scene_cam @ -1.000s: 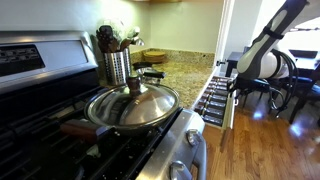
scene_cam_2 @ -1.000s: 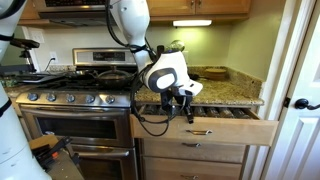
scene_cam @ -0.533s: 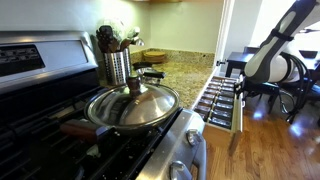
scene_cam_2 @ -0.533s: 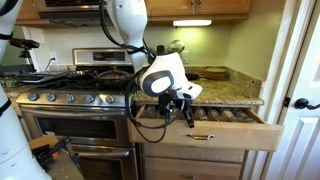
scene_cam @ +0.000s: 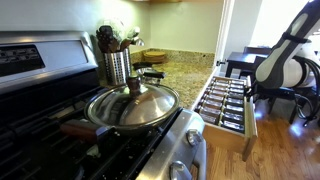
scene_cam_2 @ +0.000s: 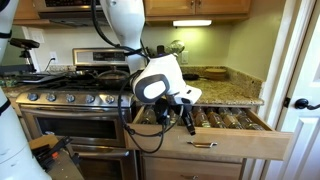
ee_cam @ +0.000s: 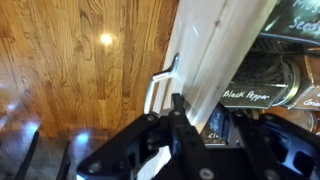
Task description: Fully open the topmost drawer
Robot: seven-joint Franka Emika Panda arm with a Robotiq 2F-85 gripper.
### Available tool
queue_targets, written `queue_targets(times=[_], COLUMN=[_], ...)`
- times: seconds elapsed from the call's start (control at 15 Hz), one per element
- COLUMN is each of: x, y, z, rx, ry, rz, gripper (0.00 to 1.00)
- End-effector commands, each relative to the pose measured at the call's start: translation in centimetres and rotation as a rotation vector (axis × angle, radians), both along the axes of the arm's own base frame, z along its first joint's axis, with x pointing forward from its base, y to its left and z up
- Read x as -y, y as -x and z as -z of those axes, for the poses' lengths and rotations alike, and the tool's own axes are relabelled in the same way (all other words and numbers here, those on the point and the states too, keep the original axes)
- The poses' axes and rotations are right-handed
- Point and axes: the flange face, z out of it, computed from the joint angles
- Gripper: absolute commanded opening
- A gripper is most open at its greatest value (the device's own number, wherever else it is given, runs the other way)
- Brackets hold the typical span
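Kitchen cabinetry flanks the stove (scene_cam_2: 70, 98); just beside it the topmost drawer (scene_cam_2: 215, 142) juts far out, jars exposed. Jaws straddle its front panel's top edge, likely for pulling, bypassing the bar handle (ee_cam: 153, 88); whether they clamp, I cannot tell.

You have one open drawer (scene_cam_2: 240, 146) with one bar handle (scene_cam_2: 203, 144), and one gripper (scene_cam_2: 188, 122) at it. On the one stove (scene_cam_2: 70, 125) you see one lidded pan (scene_cam: 133, 105), with one steel utensil holder (scene_cam: 117, 66) behind. The jars (scene_cam: 222, 100) lie in rows too small to count.
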Motion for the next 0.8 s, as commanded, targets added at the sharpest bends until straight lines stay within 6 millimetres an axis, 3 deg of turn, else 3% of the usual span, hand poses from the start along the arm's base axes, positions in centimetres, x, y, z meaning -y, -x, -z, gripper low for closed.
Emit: queue_targets(times=[0.0, 0.4, 0.73], x=[0.2, 1.4, 1.3], y=[4.2, 6.2, 6.8], z=[0.4, 0.5, 0.1], rx=[-0.042, -0.052, -0.047], ry=[0.014, 0.036, 0.044], rz=[-0.024, -0.013, -0.028], gripper=[0.07, 0.07, 0.07])
